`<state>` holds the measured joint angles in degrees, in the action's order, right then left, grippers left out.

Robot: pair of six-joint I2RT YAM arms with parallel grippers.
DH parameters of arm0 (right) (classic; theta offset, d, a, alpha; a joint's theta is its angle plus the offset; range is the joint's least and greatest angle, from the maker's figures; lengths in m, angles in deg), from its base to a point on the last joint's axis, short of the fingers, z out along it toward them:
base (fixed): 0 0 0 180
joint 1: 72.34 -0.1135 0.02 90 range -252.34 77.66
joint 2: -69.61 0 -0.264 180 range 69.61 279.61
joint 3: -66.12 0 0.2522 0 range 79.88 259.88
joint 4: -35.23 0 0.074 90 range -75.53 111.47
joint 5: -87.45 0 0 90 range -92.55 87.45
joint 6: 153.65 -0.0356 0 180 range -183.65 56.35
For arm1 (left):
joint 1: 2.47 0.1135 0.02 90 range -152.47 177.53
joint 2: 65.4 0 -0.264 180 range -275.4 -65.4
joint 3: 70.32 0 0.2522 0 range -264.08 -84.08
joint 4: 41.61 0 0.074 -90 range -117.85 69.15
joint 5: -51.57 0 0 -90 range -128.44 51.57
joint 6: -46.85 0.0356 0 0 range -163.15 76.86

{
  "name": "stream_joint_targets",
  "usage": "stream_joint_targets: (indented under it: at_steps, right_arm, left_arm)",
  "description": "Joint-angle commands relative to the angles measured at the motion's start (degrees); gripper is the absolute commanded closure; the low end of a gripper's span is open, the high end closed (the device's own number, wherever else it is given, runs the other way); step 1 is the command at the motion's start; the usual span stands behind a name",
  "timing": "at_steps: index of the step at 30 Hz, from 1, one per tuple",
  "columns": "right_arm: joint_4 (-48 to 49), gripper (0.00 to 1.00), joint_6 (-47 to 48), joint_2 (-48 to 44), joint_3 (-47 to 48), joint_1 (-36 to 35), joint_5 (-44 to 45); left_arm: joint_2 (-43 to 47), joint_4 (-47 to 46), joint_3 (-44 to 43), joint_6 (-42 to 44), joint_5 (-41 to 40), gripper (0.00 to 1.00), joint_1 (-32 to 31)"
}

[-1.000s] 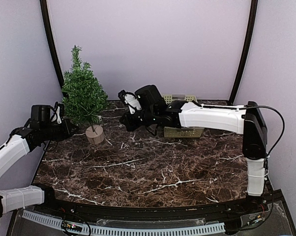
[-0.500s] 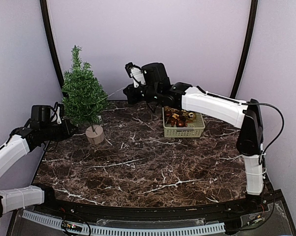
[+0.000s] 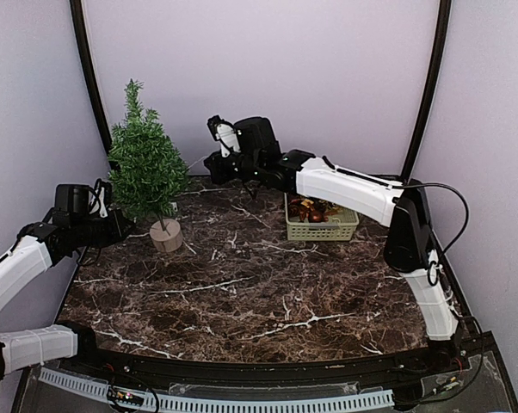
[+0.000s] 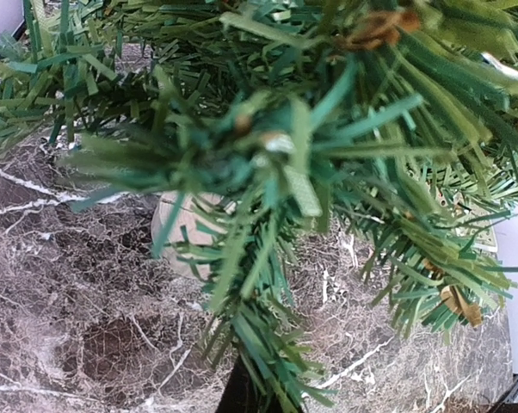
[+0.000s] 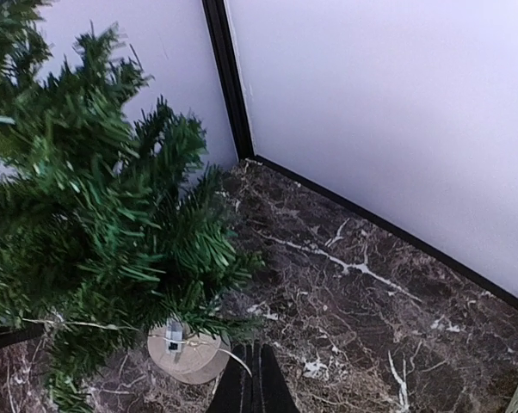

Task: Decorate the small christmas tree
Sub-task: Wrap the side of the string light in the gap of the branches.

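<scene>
Dark marble counter (image 3: 242, 284) is carrying the small christmas tree (image 3: 145, 168) directly ahead of the left end effector (image 3: 117, 225), buried in lower branches, probably steadying it (grip unreadable), while the right end effector (image 3: 212, 163), fingers pressed together, is hovering just beside it.

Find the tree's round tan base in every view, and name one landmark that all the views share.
Top external: the tan base stands left of centre, under the small christmas tree.
Left wrist: the tan base is left of centre, half hidden behind needles.
Right wrist: the tan base is near the bottom edge, left of centre.
Shared landmark: the white-veined marble table.
</scene>
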<state>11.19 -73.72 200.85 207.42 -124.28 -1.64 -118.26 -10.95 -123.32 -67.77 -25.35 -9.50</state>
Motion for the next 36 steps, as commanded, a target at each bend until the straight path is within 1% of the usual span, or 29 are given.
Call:
stream_joint_targets:
  at_steps: [1,6,10,14,17,21,23,25,26,27,28,29,30,31,32,34,36]
  right_arm:
    - [1.76,1.0,-1.82,2.08,0.51,0.7,-3.07]
    - [3.38,1.0,-3.94,2.75,-4.2,0.7,-5.5]
    - [3.72,1.0,-5.07,4.09,-5.89,0.75,-7.73]
    - [3.0,1.0,-5.5,5.56,-6.28,0.55,-10.74]
    - [3.46,1.0,-4.93,4.8,-8.46,-0.36,-12.3]
    - [5.25,1.0,-4.28,2.09,-12.95,-2.26,-13.01]
    - [6.18,1.0,-4.69,1.19,-14.32,-3.08,-13.57]
    - [7.1,1.0,-4.94,0.57,-15.21,-3.95,-13.26]
    - [7.34,1.0,-5.03,0.37,-15.36,-4.33,-13.02]
    - [7.56,1.0,-5.2,0.13,-15.46,-4.63,-12.7]
    - [7.82,1.0,-5.43,-0.18,-15.54,-4.84,-12.47]
    - [8.14,1.0,-5.62,-0.47,-15.65,-4.98,-12.05]
    - [8.48,1.0,-5.89,-0.84,-15.92,-5.07,-11.58]
    - [8.97,1.0,-6.11,-1.41,-16.34,-5.09,-11.27]
    - [9.36,1.0,-6.39,-1.95,-16.76,-5.1,-10.76]
    - [9.92,1.0,-6.52,-3.42,-17.58,-5.08,-9.83]
    - [10.07,1.0,-6.44,-4.46,-18.33,-5.1,-9.04]
  left_arm:
    - [-0.02,1.07,-1.14,0.99,-1.57,1.0,-0.19]
    - [-1.1,1.16,-2.42,2.25,-3.06,1.0,0.21]
    - [-1.65,1.09,-3.73,3.62,-3.25,1.0,1.73]
    - [-2.35,-0.45,-4.3,5.13,-0.18,1.0,5.3]
    - [-3.75,-2.17,-4.7,6.23,2.53,1.0,9.18]
    - [-6.78,-3.51,-6.47,8.35,3.24,1.0,11.18]
    - [-8.23,-3.75,-7.65,8.62,3.26,0.97,11.86]
    - [-8.93,-2.84,-9.19,8.89,2.4,0.89,12.06]
    - [-8.68,-1.63,-10.2,9.02,1.34,0.81,12.05]
    - [-8.28,-0.21,-10.7,9.49,0.34,0.77,12.04]
    - [-7.09,0.76,-11.56,9.76,-0.22,0.69,12.08]
    - [-6.25,3.18,-12.04,10.43,-1.76,0.65,12.06]
    - [-4.54,4.52,-13.02,10.71,-2.45,0.56,12.02]
    - [-3.44,7.41,-13.43,11.28,-3.7,0.51,12.03]
    - [-1.23,8.79,-13.96,11.45,-4.22,0.44,11.97]
    - [2.24,12.94,-14.31,11.46,-4.81,0.39,11.84]
    - [5.52,16.07,-13.99,10.52,-2.76,0.37,11.33]
